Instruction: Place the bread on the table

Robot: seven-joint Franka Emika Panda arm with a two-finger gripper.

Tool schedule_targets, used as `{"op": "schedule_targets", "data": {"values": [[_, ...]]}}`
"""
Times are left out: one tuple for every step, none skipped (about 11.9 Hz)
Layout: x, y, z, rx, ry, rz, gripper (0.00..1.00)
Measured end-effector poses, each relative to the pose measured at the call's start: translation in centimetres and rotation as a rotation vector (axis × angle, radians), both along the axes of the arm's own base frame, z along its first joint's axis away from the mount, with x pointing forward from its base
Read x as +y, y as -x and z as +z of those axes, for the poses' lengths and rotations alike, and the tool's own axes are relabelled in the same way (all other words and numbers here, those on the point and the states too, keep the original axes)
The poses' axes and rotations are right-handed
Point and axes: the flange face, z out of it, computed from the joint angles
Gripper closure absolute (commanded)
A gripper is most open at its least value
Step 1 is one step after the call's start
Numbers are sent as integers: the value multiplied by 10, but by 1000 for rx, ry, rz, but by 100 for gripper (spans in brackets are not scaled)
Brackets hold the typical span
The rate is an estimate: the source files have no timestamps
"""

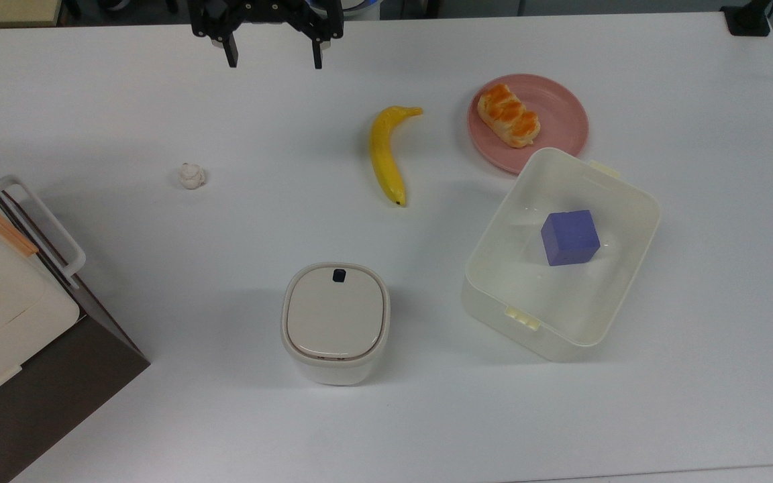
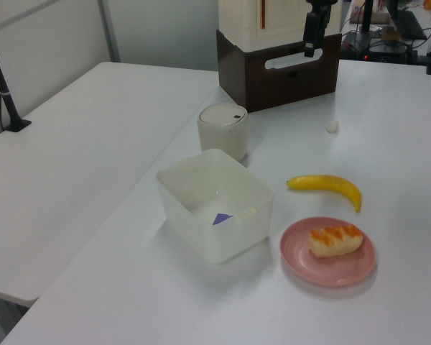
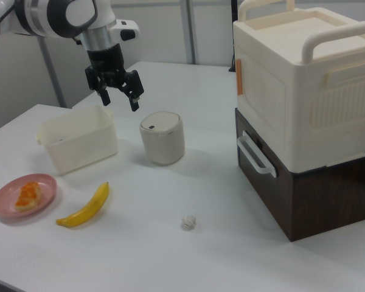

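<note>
The bread (image 1: 508,115), a small braided bun with a glossy orange-brown top, lies on the round pink plate (image 1: 563,107) toward the top view's right. It also lies on the plate (image 2: 323,270) in the left view, bread (image 2: 335,241), and at the right view's far left, bread (image 3: 28,195). My gripper (image 1: 273,60) hangs open and empty above the white table (image 1: 158,100) at the top view's upper edge, well to the left of the plate. In the right view the gripper (image 3: 120,103) is high above the table with its fingers spread.
A yellow banana (image 1: 386,151) lies between gripper and plate. An open white bin (image 1: 618,201) holding a purple cube (image 1: 569,237) sits just below the plate. A lidded white canister (image 1: 335,322), a small white lumpy ball (image 1: 192,176) and a cream-and-brown cabinet (image 1: 4,322) stand further left.
</note>
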Motion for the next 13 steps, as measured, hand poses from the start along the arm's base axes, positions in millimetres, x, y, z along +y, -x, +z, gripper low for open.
{"op": "schedule_targets", "data": {"values": [[0,0,0,0,0,0,0],[0,0,0,0,0,0,0],[0,0,0,0,0,1,0],[0,0,0,1,2,22,0],[0,-1,-1,2,4,50,0],[0,-1,-2,3,5,61,0],[0,-1,-2,4,5,63,0],[0,-1,-2,4,5,63,0],[0,-1,-2,4,5,60,0],[0,-1,-2,4,5,59,0],[0,-1,-2,4,4,59,0],[0,-1,-2,4,4,59,0],[0,-1,-2,4,4,57,0]]}}
